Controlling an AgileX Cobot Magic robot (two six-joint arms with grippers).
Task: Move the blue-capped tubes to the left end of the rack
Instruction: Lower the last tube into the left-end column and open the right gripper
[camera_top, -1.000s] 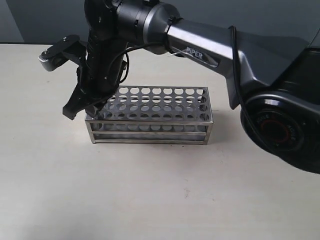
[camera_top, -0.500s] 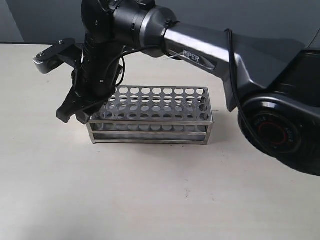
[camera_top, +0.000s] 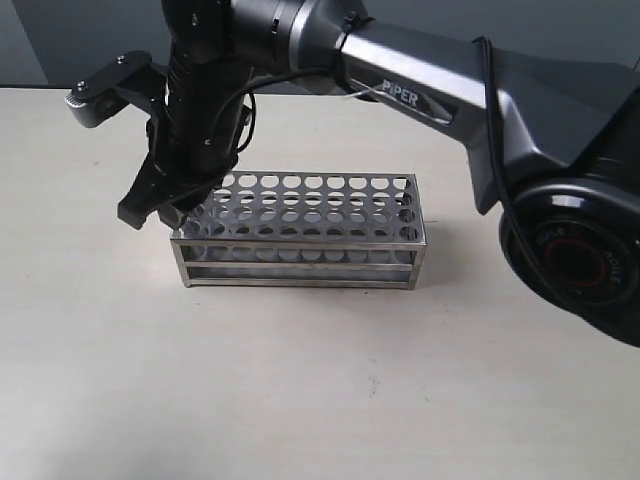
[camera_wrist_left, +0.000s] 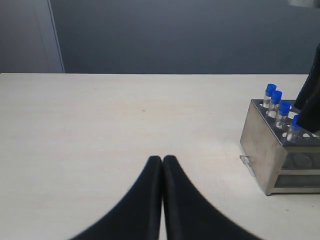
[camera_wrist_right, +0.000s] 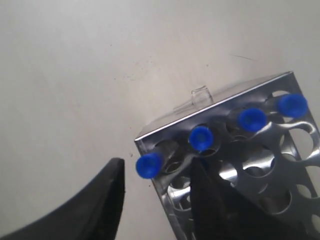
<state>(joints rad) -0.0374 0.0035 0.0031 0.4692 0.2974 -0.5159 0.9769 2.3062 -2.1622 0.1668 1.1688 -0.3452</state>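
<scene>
Evidently the sorting is nearly or fully done. All four blue-capped tubes (camera_wrist_right: 201, 138) stand in one row of holes along the 9 o'clock end of the rack (camera_top: 300, 242), as the exterior view shows it. That is just where the task wants them.

The right gripper (camera_wrist_right: 156, 175) reaches in from about 2 o'clock and hangs over that end. Its jaws are spread to either side of the corner tube's cap, with clear gaps, so it grips nothing. The wide stance probably lets it lift away without tipping the tube.

The left gripper (camera_wrist_left: 162, 160) is closed and empty, fingertips pressed together above bare table (camera_wrist_left: 100, 125). It is well apart from the rack, likely parked there to leave the other arm room.
</scene>
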